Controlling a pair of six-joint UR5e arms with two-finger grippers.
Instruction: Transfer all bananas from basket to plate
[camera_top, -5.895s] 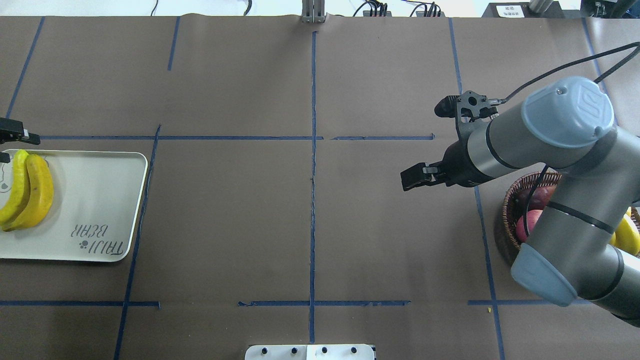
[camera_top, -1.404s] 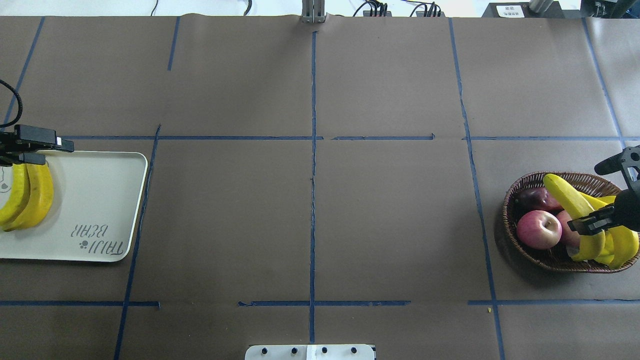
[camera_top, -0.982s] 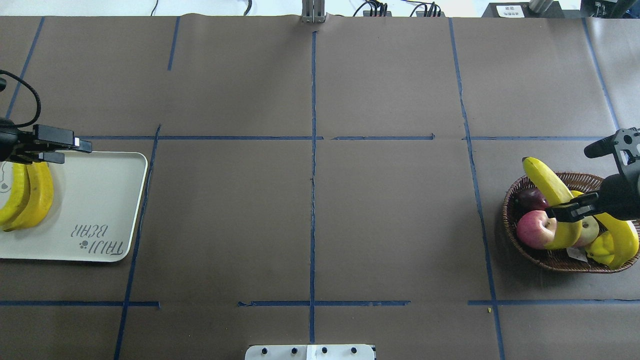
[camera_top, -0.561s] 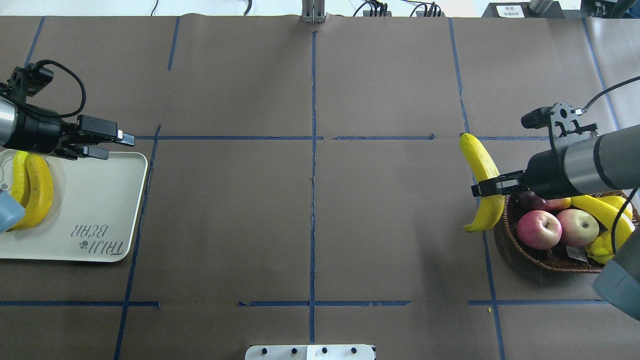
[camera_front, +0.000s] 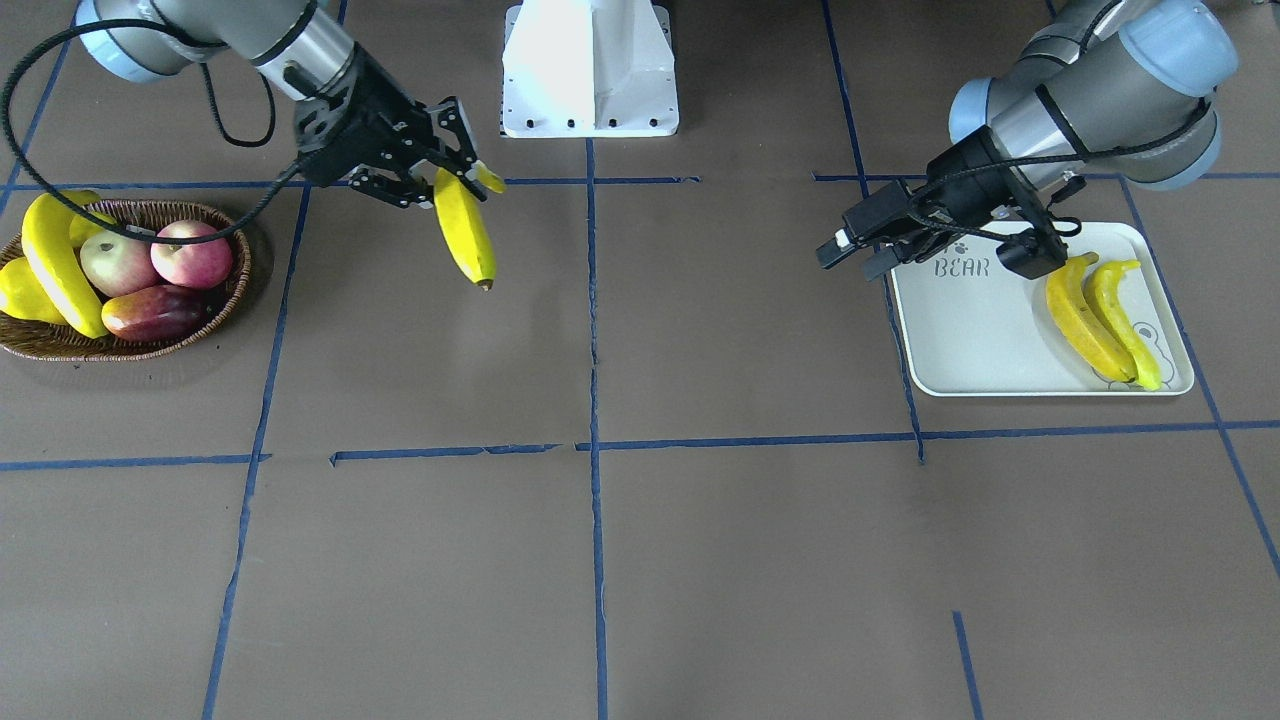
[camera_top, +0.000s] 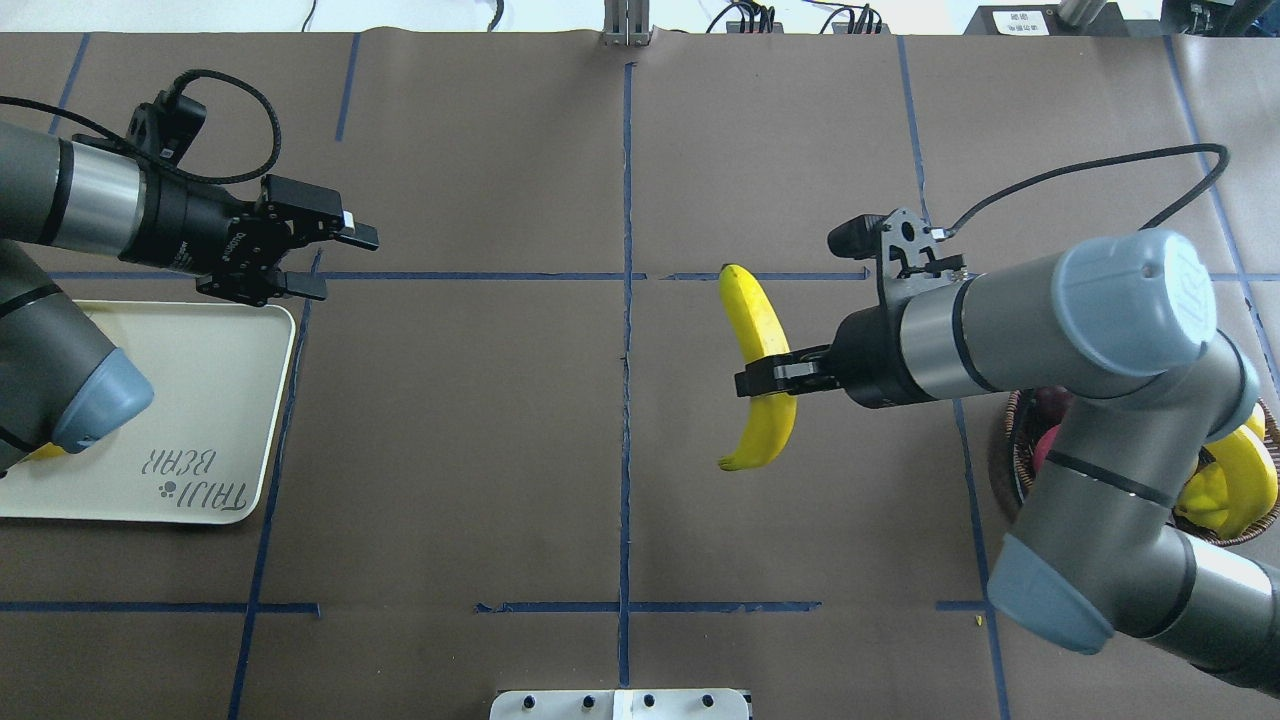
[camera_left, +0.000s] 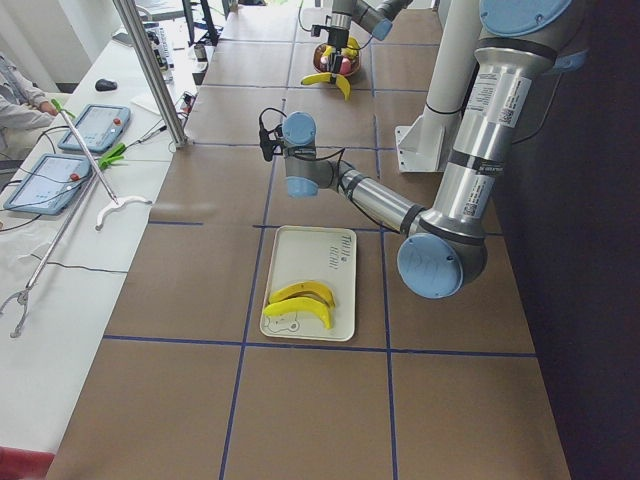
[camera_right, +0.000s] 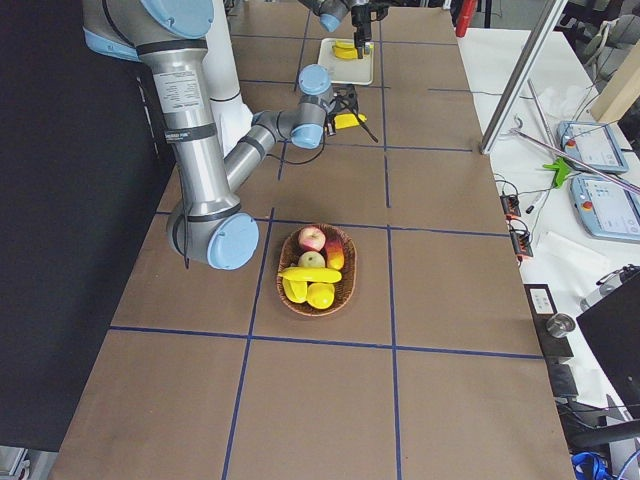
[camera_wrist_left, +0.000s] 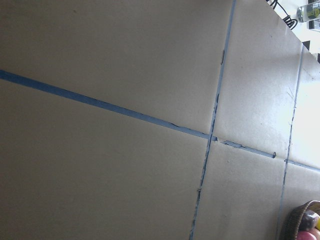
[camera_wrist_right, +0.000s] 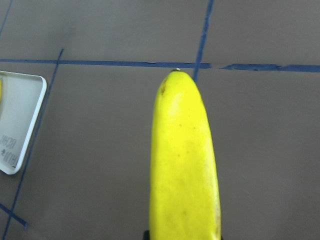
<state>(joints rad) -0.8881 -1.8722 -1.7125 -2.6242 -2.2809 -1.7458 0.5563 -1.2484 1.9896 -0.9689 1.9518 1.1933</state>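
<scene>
My right gripper (camera_top: 765, 380) is shut on a long yellow banana (camera_top: 755, 330) and holds it above the table, right of the centre line; the banana also shows in the front view (camera_front: 462, 230) and fills the right wrist view (camera_wrist_right: 185, 165). My left gripper (camera_top: 335, 258) is open and empty, just past the far right corner of the white plate (camera_top: 200, 400). Two bananas (camera_front: 1085, 320) lie on the plate (camera_front: 980, 330). The wicker basket (camera_front: 130, 345) holds one banana (camera_front: 55, 265).
The basket also holds two apples (camera_front: 115, 262), a dark red fruit (camera_front: 155, 312) and a stubby yellow fruit (camera_front: 20, 295). In the overhead view my right arm covers much of the basket (camera_top: 1005, 470). The robot's white base (camera_front: 590, 70) stands at the near table edge.
My right gripper has carried the banana left, away from the basket towards the table's middle. My left gripper has moved right and further out, off the plate's corner.
</scene>
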